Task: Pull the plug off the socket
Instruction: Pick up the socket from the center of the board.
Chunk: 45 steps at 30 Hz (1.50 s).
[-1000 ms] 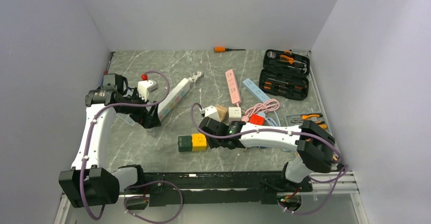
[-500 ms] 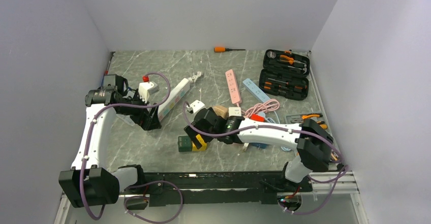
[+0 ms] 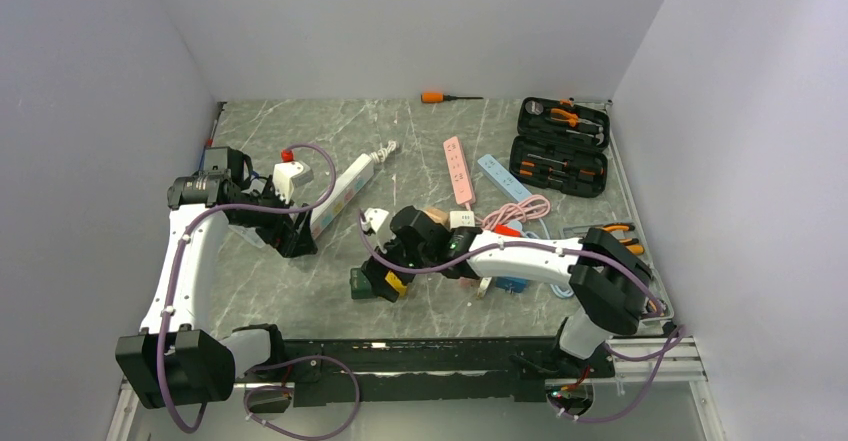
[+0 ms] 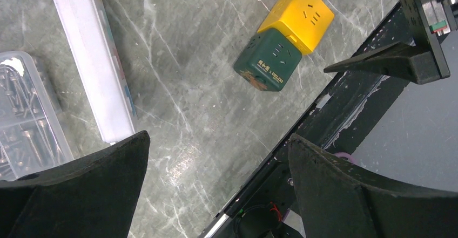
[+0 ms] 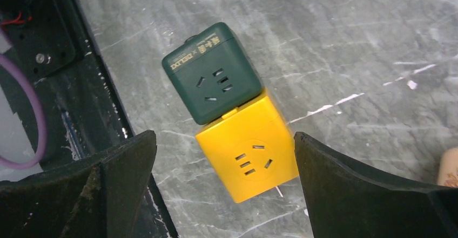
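A yellow cube socket (image 5: 248,151) and a dark green cube socket (image 5: 211,73) lie joined face to face on the marble table (image 3: 300,291), near its front edge. Which of the two carries the plug pins is hidden. My right gripper (image 5: 224,138) hangs open just above the pair, a finger on each side of the yellow cube (image 3: 394,283), touching nothing. The green cube (image 3: 362,282) is on the left. My left gripper (image 4: 219,137) is open and empty over bare table, near a white power strip (image 4: 89,54); both cubes (image 4: 268,60) show ahead of it.
A clear box of screws (image 4: 27,114) sits beside the left gripper. Pink (image 3: 458,171) and blue (image 3: 503,176) power strips, small cube adapters, a coiled pink cable (image 3: 520,211), an open tool case (image 3: 562,146) and a screwdriver (image 3: 440,97) lie further back. The black frame rail (image 3: 420,346) runs along the front.
My right gripper has opened wide and swung left over the cube pair. The joined cubes have not turned. The left arm has barely moved.
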Motion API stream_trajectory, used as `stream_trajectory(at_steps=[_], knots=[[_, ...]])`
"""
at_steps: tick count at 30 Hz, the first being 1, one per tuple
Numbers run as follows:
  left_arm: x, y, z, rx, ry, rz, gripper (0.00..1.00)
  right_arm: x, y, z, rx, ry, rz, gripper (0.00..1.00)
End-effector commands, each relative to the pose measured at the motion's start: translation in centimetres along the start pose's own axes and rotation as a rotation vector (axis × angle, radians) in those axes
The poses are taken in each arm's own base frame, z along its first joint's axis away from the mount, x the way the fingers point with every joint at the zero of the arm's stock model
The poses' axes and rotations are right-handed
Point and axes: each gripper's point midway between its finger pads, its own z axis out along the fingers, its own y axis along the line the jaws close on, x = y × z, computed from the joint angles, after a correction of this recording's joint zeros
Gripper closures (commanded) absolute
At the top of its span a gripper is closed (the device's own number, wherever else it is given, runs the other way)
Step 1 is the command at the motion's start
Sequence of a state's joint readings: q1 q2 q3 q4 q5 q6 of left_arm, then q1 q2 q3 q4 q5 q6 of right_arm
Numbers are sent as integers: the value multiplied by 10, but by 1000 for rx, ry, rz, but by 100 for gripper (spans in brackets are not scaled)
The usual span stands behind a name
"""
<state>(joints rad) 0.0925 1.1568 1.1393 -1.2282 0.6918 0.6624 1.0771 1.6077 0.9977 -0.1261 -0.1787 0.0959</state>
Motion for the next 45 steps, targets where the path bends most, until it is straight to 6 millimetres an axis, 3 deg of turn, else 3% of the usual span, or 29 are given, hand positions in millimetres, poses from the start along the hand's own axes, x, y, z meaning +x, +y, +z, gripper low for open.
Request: stream_trajectory(at_steps=[1,10,16,26,30,32,35,38,43,45], knots=[[-11,0,-6,-2,-32,35,1,-2,16,6,-107,-17,-48,0],[-10,0,-6,-10,-32,39,1,21,28,2,-64,30,-62,0],[-12,1,-6,-5,-37,34,1,35,15,9,67,61,-77,0],[-10,0,-7,-12,-33,45,1,40,-7,29,241,38,-107,0],[-7,-1,-6,-6,-28,54,1,43,-9,36,257,17,-101,5],[-7,-3,-6,5,-29,65,1,43,-7,36,247,5,-95,14],[-5,-8,-5,37,-26,85,1,41,-4,31,232,-12,-89,39],[-6,-13,-5,70,-41,141,1,34,2,20,204,-29,-84,58],[-7,-37,-4,170,-136,366,1,24,11,-3,168,-35,-103,100],[-5,-50,-7,199,-185,500,1,14,16,-12,149,-52,-116,100]])
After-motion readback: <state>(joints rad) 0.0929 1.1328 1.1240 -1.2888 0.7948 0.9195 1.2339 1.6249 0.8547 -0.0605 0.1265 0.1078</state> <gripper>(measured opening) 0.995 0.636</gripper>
